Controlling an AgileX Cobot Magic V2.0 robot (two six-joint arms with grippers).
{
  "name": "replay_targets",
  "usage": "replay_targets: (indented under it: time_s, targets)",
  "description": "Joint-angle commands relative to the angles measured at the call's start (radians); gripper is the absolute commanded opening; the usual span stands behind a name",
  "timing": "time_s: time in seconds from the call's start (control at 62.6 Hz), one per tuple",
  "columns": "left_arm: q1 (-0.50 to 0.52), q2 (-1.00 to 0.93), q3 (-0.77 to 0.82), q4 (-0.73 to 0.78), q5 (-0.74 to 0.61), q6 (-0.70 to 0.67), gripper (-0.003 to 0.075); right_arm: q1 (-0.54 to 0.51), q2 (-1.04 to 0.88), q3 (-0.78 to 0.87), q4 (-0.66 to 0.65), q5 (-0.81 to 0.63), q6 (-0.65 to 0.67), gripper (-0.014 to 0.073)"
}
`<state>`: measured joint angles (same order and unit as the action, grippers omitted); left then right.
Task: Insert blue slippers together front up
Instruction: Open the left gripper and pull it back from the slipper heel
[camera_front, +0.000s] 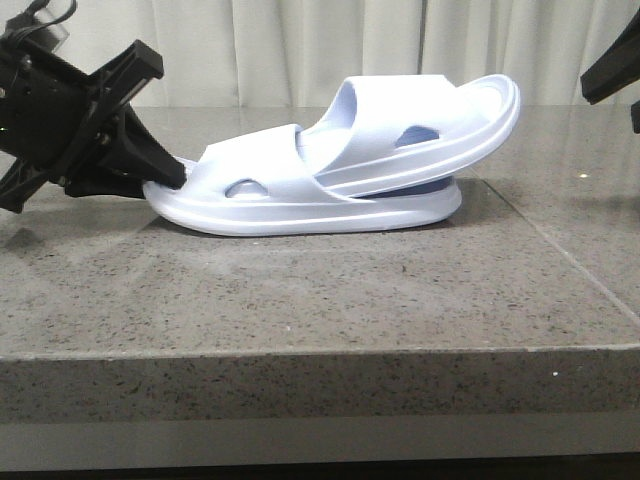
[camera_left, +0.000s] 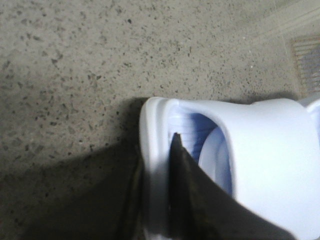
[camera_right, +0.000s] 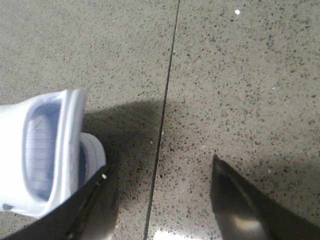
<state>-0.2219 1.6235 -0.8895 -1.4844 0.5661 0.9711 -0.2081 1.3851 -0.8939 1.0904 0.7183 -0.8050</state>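
The two blue slippers lie nested in the middle of the table. The lower slipper (camera_front: 300, 212) rests flat. The upper slipper (camera_front: 420, 130) is pushed under the lower one's strap and tilts up to the right. My left gripper (camera_front: 165, 172) is at the lower slipper's left end. In the left wrist view it (camera_left: 156, 150) is shut on the slipper's rim (camera_left: 152, 125), one finger inside and one outside. My right gripper (camera_front: 612, 80) hangs high at the right edge, apart from the slippers. It (camera_right: 160, 167) is open over bare stone, with the slippers' end (camera_right: 50, 150) beside one finger.
The grey speckled stone table (camera_front: 300, 300) has a seam (camera_right: 170, 75) running under my right gripper and a front edge (camera_front: 320, 350) near the camera. A pale curtain (camera_front: 250, 50) hangs behind.
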Motion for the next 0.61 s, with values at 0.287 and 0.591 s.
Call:
replay_targets:
  time_s: [0.287, 0.591]
  targets:
    - [-0.013, -0.141, -0.045, 0.23, -0.041, -0.126, 0.041, -0.005, -0.088, -0.021, 0.033, 0.012, -0.049, 0.044]
    - [-0.013, -0.357, -0.141, 1.047, 0.044, -0.671, 0.041, 0.001, -0.3, -0.021, -0.056, 0.097, -0.011, 0.044]
